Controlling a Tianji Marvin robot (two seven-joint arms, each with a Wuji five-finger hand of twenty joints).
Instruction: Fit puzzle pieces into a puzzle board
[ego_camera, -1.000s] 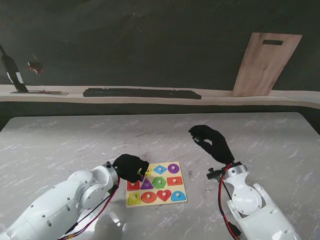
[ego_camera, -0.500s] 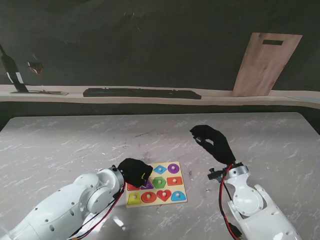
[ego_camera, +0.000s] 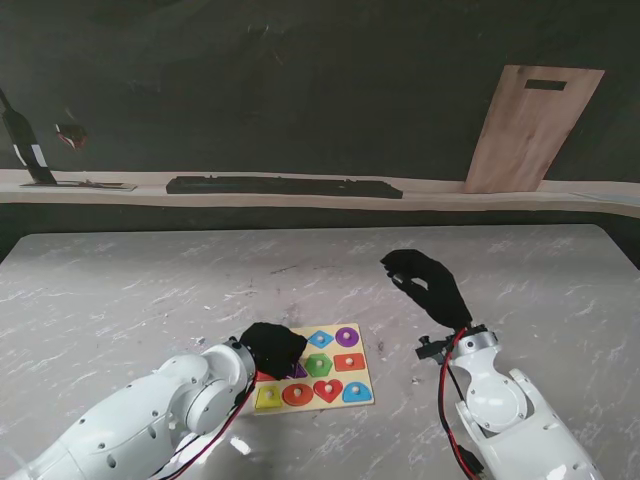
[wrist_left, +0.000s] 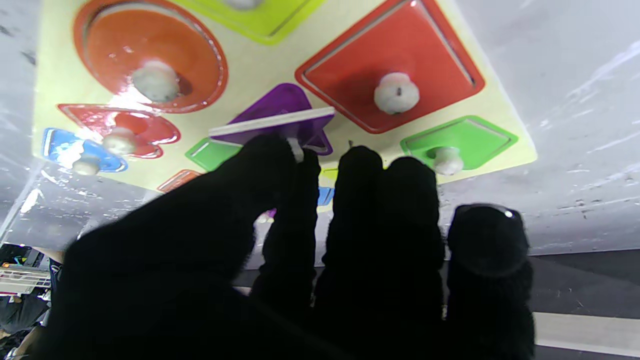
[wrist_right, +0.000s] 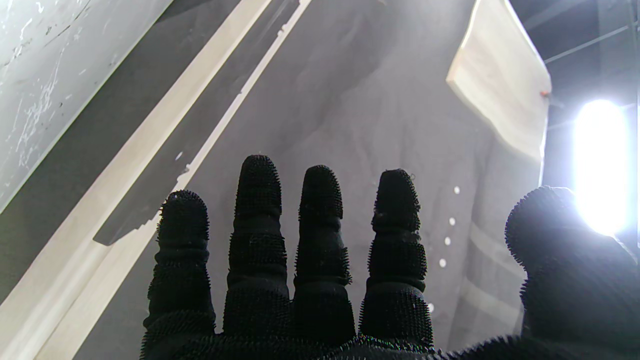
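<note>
The yellow puzzle board (ego_camera: 312, 408) lies on the marble table in front of me, with coloured peg pieces seated in its slots. My left hand (ego_camera: 272, 348) hovers over the board's left side. In the left wrist view its thumb and index finger pinch the white peg of a purple triangle piece (wrist_left: 280, 117), which tilts just over its slot on the board (wrist_left: 260, 65). A red square (wrist_left: 390, 75) and an orange circle (wrist_left: 150, 55) sit seated beside it. My right hand (ego_camera: 425, 285) hangs raised to the right of the board, open, its fingers (wrist_right: 320, 225) spread and holding nothing.
A wooden cutting board (ego_camera: 530, 128) leans on the dark back wall. A long black bar (ego_camera: 285, 186) lies on the ledge behind the table. Bare marble table top (ego_camera: 150, 290) stretches left of and beyond the puzzle board.
My left hand has shifted from the board's far left corner toward me and slightly right, now over the middle row. The right hand has barely moved.
</note>
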